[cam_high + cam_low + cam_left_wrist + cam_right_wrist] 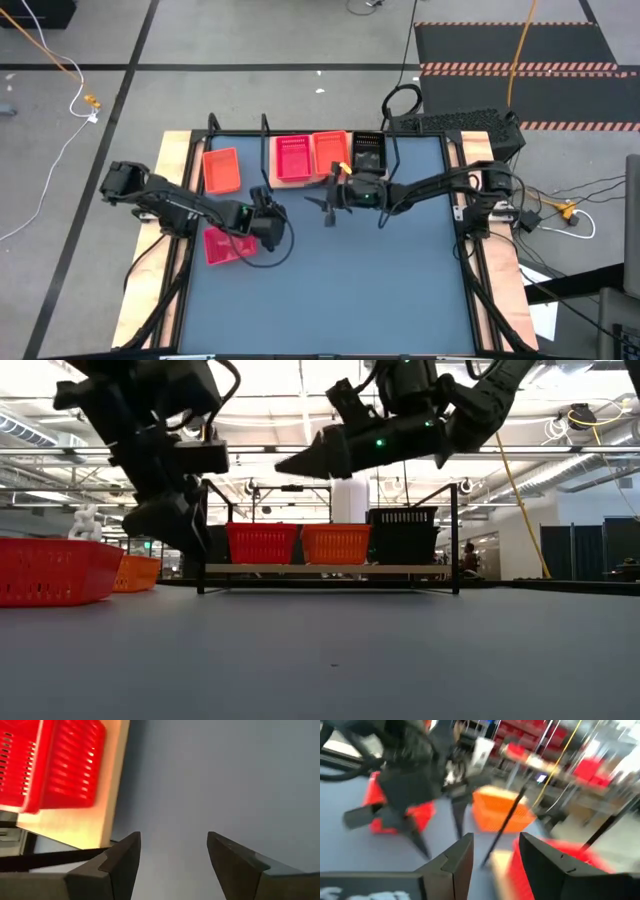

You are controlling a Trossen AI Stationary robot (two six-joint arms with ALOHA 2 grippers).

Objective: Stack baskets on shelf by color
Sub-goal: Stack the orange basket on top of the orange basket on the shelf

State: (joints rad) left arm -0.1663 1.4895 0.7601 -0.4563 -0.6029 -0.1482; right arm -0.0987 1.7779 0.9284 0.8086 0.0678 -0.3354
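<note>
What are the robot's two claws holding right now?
Nothing. The left gripper is open over bare blue table, and the right gripper is open in the air with nothing between its fingers. The baskets sit untouched.

A blue worktop [330, 290] sat on a grey floor [250, 40]; a yellow cable [520, 45] crossed a black striped mat [520, 75] beyond it.

Red basket [228, 246] lying partly hidden under the left arm, red basket [47, 767] running off the left wrist view's edge, right wrist view smearing the orange basket [502, 815] and shelf frame [507, 822].
</note>
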